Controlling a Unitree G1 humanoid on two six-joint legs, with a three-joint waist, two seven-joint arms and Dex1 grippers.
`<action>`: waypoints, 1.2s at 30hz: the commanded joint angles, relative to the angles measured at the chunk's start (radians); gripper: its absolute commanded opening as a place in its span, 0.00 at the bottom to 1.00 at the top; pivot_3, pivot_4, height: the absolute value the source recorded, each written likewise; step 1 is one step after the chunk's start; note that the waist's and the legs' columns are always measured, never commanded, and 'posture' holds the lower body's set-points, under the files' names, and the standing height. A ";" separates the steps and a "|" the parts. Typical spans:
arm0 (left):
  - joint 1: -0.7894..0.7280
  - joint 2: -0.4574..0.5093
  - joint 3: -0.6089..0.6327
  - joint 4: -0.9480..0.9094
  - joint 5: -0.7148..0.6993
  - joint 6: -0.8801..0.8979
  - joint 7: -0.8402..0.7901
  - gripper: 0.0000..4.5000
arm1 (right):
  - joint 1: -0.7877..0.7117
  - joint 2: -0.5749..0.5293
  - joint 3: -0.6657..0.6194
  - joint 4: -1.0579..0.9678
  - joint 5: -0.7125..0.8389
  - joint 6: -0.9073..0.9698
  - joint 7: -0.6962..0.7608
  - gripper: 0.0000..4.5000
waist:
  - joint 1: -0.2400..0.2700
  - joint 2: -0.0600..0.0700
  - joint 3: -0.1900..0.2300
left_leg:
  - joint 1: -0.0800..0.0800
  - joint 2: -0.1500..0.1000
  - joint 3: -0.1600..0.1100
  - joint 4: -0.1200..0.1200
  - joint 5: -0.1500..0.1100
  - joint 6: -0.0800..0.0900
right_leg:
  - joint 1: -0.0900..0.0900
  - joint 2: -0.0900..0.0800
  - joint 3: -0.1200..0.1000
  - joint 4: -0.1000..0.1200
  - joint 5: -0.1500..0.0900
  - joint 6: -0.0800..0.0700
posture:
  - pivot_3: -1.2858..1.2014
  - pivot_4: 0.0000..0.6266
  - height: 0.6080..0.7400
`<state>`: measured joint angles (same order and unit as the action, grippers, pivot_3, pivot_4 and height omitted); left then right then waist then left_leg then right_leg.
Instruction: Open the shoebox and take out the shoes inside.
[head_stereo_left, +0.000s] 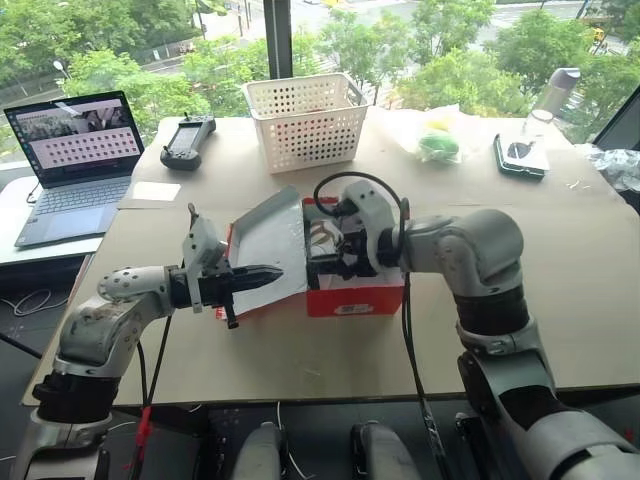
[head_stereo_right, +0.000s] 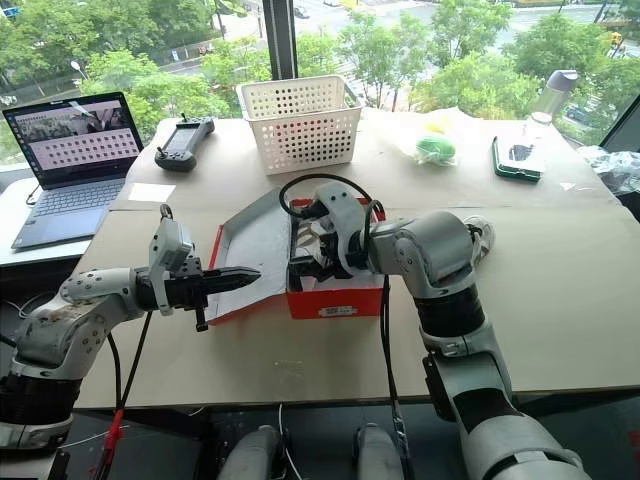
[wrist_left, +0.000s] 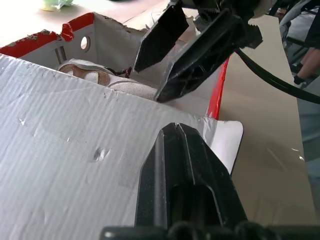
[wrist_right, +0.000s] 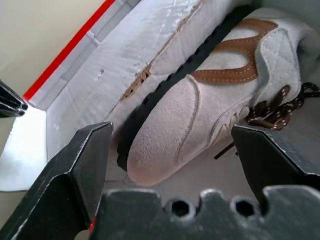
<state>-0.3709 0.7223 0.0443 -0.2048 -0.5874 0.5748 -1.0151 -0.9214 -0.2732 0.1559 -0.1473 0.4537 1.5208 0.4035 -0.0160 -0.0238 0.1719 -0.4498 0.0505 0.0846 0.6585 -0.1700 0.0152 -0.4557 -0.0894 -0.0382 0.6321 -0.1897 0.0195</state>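
**Shoebox open, right gripper poised over a shoe**

Shoebox (head_stereo_left: 340, 290) sits mid-table (head_stereo_left: 560, 300), near edge, red walls, lid (head_stereo_left: 268, 240) swung open to the left and leaning up. White basket (head_stereo_left: 306, 120) far behind it, laptop (head_stereo_left: 75, 165) far left, remote (head_stereo_left: 187, 140) between them. Left gripper (head_stereo_left: 262, 276) fingers pressed together, tips against the grey inside of the lid, apparently propping it. Right gripper (wrist_right: 172, 165) spread wide, dipped into the box, one finger on each side of the toe of a shoe (wrist_right: 210, 105), not yet touching it. Shoes lie inside the box, pale suede, brown trim and laces; second shoe hard to make out.

Risks: fingers closing on the rounded toe may slip off; the loose laces (wrist_right: 275, 107) could snag a finger; if the left gripper drifts, the lid may drop onto the right arm; lifting could drag the light box.
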 joint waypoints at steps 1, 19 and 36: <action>-0.005 0.014 0.031 -0.033 -0.012 0.003 0.003 0.00 | 0.009 -0.031 0.046 -0.054 -0.013 -0.036 -0.002 1.00 | 0.000 0.000 0.000 | 0.000 0.000 0.000 0.000 0.000 0.000 | 0.000 0.000 0.000 0.000 0.000 0.000 | 0.52 0.24 0.95; -0.002 0.013 0.026 -0.030 -0.005 -0.006 0.002 0.00 | 0.040 -0.027 0.053 -0.002 -0.060 -0.116 -0.025 0.61 | -0.001 -0.001 -0.001 | 0.002 0.001 0.000 0.000 0.000 0.000 | 0.001 0.000 0.000 0.000 -0.001 0.001 | 0.52 0.24 0.95; -0.017 0.009 0.012 -0.020 -0.001 -0.003 -0.005 0.00 | -0.030 -0.171 0.024 -0.054 -0.040 -0.148 0.049 0.32 | 0.006 -0.001 0.000 | 0.000 0.000 0.000 0.000 0.000 0.000 | 0.000 -0.001 -0.001 -0.001 -0.002 -0.001 | 0.52 0.24 0.95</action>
<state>-0.3717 0.7223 0.0447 -0.2049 -0.5864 0.5771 -1.0142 -0.8981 -0.3979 0.2044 -0.1476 0.4069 1.4067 0.4086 -0.0098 -0.0245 0.1715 -0.4514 0.0500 0.0846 0.6586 -0.1701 0.0151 -0.4566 -0.0906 -0.0389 0.6304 -0.1916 0.0187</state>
